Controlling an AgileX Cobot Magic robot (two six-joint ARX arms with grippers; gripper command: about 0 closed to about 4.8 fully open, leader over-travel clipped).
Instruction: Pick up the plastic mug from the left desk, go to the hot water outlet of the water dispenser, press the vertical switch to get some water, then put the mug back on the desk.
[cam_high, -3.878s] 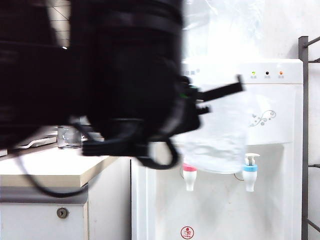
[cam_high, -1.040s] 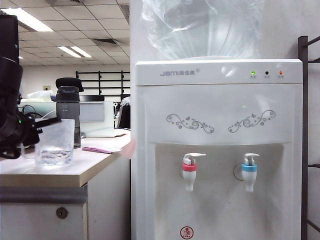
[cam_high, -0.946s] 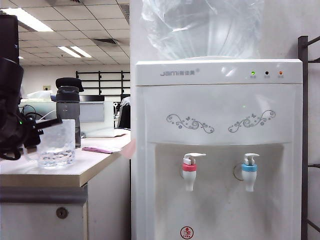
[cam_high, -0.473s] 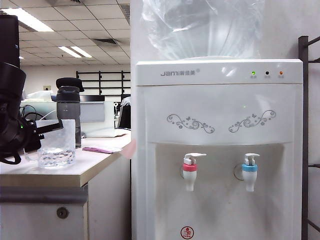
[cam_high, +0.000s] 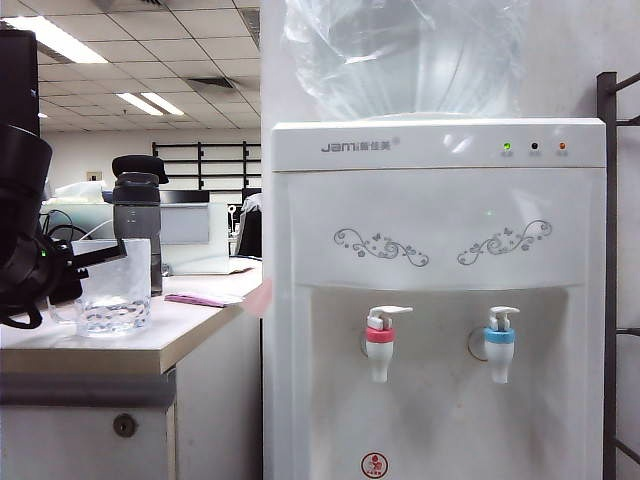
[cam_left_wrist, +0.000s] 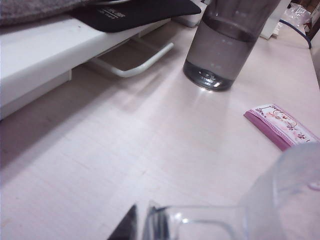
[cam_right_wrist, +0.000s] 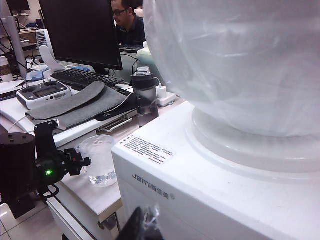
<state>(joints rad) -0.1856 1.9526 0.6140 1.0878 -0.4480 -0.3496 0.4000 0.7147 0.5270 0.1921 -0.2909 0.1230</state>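
Observation:
The plastic mug (cam_high: 112, 287) stands on the left desk (cam_high: 130, 352) with a little water in its bottom. My left gripper (cam_high: 85, 270) reaches in from the left edge and is shut on the mug's thin handle (cam_left_wrist: 200, 222). In the left wrist view the left gripper (cam_left_wrist: 142, 227) sits low over the desk top (cam_left_wrist: 125, 140), with the mug body (cam_left_wrist: 285, 195) beside it. The water dispenser (cam_high: 430, 210) stands to the right, with the hot water outlet (cam_high: 378, 352) and its vertical switch (cam_high: 388, 313). My right gripper (cam_right_wrist: 147, 226) hangs shut and empty above the dispenser's top (cam_right_wrist: 210, 170).
A dark grey bottle (cam_high: 137, 215) stands behind the mug, and a pink packet (cam_left_wrist: 280, 127) lies beside it. A blue-collared tap (cam_high: 498, 345) is right of the red one. A keyboard, a monitor and a person (cam_right_wrist: 127, 20) are at the far side of the desk.
A few seconds ago the left arm and mug blurred across the dispenser front. Over the last second the mug sank slightly, levelled and came to rest on the desk.

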